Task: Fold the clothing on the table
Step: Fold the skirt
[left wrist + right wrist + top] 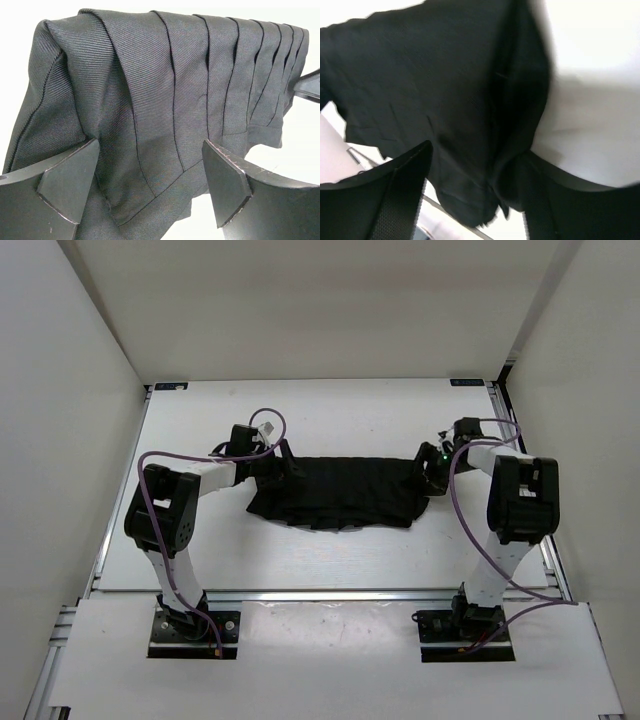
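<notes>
the skirt point(340, 492) lies as a band mid-bench point(330, 410). the left gripper point(150, 185) and right gripper point(475, 200) are released, spread over its ends; both ends should be pinched evenly.

— Entry one: readable text, brands, numbers. What do you have?
— Nothing legible from where I stand.
— Possible carriers?
— Two. Left tag point(171, 386): small, dark, set at the far left corner of the counter point(300, 405). Right tag point(466, 382): same kind, at the far right corner.
— Wording on either?
— Too small to make out.
— Logged: two tags, contents unreadable.
</notes>
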{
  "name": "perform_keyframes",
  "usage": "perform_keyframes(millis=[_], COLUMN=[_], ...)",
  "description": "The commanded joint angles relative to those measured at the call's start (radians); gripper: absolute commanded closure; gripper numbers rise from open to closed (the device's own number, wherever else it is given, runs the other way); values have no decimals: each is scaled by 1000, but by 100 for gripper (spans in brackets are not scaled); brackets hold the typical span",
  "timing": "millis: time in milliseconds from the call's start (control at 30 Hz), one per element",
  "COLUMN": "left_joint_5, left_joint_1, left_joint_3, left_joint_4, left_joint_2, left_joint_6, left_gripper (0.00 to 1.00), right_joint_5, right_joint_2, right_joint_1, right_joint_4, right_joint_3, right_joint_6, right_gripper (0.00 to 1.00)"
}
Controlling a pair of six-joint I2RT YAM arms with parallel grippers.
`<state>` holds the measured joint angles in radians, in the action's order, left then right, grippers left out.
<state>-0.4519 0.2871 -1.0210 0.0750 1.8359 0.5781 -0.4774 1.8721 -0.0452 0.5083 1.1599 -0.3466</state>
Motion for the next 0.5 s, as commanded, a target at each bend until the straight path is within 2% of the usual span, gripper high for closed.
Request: perform_keyframes(millis=[0,67,100,200,467], left_joint_5=[51,44,51,50,114], left_joint_1=[-9,-3,3,29,193], left_joint_3=[9,10,7,7,-134], left_joint_4=[98,95,97,97,258], left_joint_2=[3,11,10,14,77], left_joint_6=[-38,-40,-44,-53,-142], left_gripper=[5,5,6,7,6], right_joint_5=[-111,-162,-170,-196,-141], right_joint_2=[59,82,87,61,-122], right_joint_1=[39,62,62,47,-151], right_joint_4=[-108,-120,-120,-142,-47], right_joint_3=[15,8,-8,-77,-221], right_joint_6=[-37,-61,-81,-97,-8], right_gripper=[32,70,100,100,100])
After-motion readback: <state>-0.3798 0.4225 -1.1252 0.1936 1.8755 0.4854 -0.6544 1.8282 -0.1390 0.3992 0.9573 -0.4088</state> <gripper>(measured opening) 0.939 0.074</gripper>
